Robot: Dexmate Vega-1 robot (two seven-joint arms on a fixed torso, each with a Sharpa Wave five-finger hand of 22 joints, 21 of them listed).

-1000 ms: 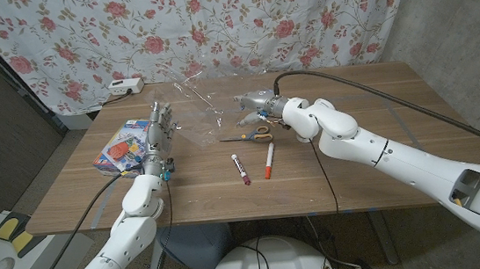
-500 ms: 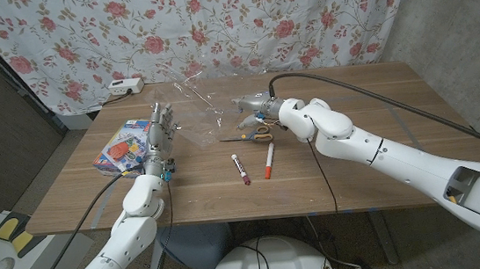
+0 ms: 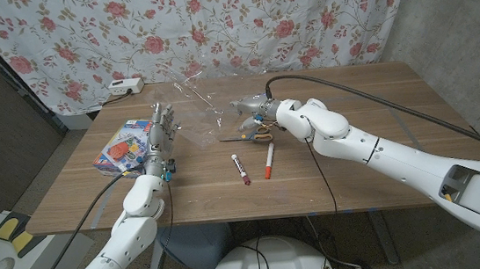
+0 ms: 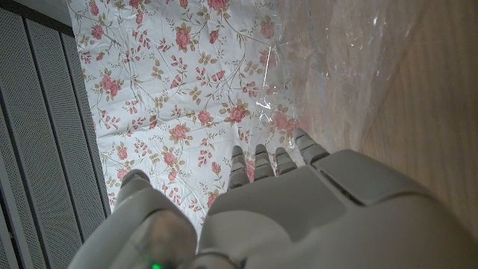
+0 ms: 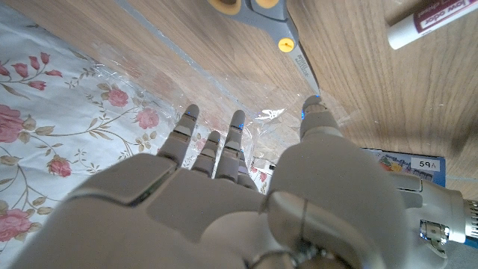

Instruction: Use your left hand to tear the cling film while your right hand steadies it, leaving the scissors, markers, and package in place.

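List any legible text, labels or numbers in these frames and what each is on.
"59A": on the white corner label of the colourful package, right wrist view.
Marker label: dark print, cut off and too blurred to read.
Package front in the head view: print too small to read.
Scissors, other marker: no readable text.

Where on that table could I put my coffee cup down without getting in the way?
The right half of the table is bare wood beyond the robot's right arm, and so is the front strip below the two markers. The middle is crowded: cling film, scissors, both hands. The colourful package takes the left edge.
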